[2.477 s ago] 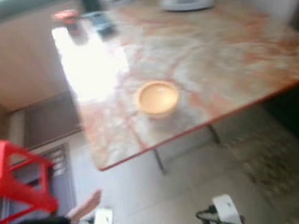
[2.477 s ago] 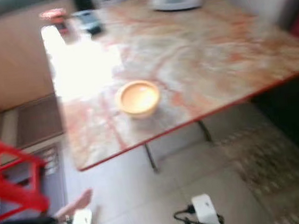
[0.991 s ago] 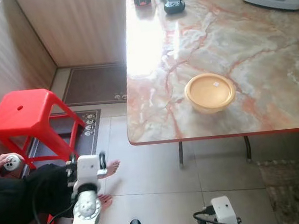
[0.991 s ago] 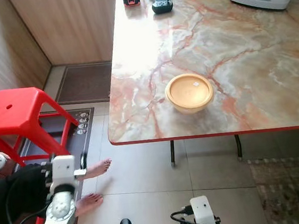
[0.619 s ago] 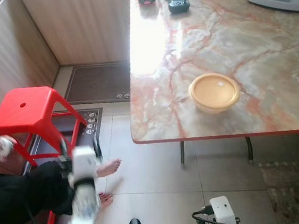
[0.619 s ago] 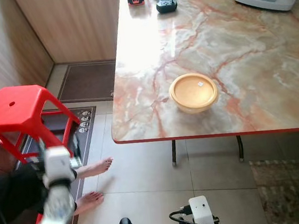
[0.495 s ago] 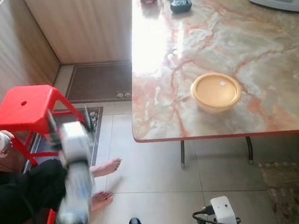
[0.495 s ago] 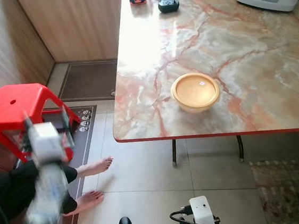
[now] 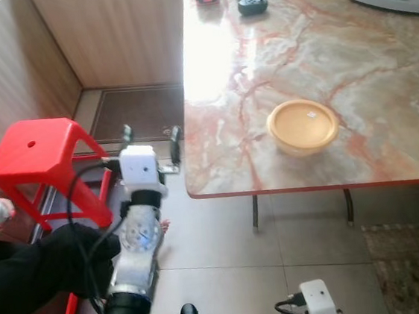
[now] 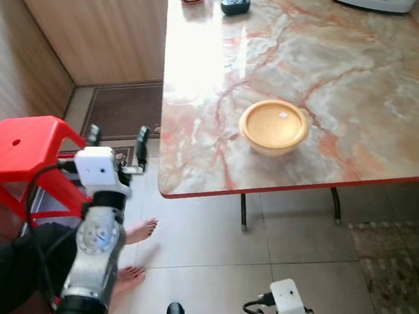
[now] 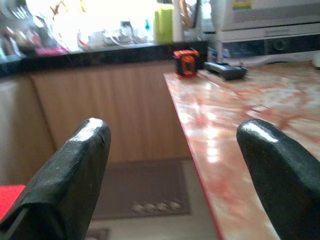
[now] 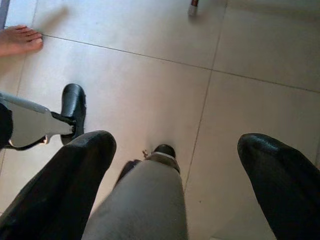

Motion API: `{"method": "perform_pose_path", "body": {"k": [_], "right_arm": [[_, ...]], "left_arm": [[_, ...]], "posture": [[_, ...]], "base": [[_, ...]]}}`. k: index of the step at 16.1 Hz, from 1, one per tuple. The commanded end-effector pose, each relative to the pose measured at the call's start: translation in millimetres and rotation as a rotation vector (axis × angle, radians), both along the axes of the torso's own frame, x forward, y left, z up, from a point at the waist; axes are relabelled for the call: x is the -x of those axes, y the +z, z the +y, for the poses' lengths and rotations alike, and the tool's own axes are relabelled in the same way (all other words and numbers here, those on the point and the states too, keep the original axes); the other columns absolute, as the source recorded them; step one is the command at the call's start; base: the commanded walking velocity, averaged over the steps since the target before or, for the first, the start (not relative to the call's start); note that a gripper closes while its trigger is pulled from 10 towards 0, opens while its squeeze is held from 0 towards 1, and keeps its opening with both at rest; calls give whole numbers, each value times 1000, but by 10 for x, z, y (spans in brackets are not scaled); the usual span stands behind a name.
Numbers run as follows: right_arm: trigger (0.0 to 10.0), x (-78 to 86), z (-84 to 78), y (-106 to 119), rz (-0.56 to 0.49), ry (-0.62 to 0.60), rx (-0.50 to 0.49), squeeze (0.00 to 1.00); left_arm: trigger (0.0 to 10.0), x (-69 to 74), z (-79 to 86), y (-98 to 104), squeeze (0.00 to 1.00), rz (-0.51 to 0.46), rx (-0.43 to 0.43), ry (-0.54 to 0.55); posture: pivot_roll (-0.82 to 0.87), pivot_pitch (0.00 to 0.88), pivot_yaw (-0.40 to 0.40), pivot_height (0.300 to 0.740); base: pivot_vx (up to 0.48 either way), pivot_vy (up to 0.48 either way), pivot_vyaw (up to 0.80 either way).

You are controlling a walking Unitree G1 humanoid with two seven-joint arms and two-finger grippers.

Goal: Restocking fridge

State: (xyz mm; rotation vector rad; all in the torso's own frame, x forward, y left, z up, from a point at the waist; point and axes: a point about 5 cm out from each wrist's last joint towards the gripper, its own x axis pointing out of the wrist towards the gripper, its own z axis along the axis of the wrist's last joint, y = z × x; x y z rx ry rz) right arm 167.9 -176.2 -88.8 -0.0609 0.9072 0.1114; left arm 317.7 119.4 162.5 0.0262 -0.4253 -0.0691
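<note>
Left gripper [image 9: 149, 135], fingers spread wide and holding nothing, was raised beside the table [image 9: 379, 57] edge, pointing toward the far counter; the right gripper [image 12: 177, 165], likewise spread and bare, hung low over the floor tiles [image 12: 150, 60]. A yellow lidded bowl [image 9: 303, 125], seemingly the item to be stocked, sat on the marble top near the front edge, well apart from both grippers. No fridge could be made out, so how far the restocking stood could not be judged. To take the bowl well, a gripper would probably need to come over the table edge and close across the rim from the sides, keeping the bowl level. A small white sticker on the lid was too small to read; no other writing was legible. A person's leg [image 9: 34, 273] and a red stool [image 9: 33, 157] lay beside the left arm, so any swing there called for care.
</note>
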Motion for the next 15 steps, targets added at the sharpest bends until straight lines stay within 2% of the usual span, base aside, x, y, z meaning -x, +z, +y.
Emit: {"method": "perform_pose_path", "body": {"k": [1, 4, 8, 11, 15], "right_arm": [[10000, 83, 12, -36, 21, -3, -9, 0], [10000, 81, -10, -32, 20, -2, -10, 0], [10000, 85, 55, -43, 28, 4, -11, 0], [10000, 171, 95, -77, 39, 7, -13, 0], [10000, 125, 89, -60, 32, 7, -12, 0]], "left_arm": [[10000, 19, 31, -2, 0, 8, 6, -3], [10000, -3, 71, 71, 0, 2, 10, 0], [10000, -3, 89, 82, 0, 2, 10, 5], [10000, -2, 83, 83, 0, 5, 12, 3], [10000, -10, 75, 138, 0, -8, 16, -2]], "posture": [[-35, 210, 23, 740], [-34, 207, 23, 740], [-35, 206, 21, 740], [-39, 206, 20, 740], [-38, 203, 20, 740]], "base": [[0, 0, 0], [0, -310, 0], [0, -310, 0], [0, -305, 0], [0, -276, 0]]}}
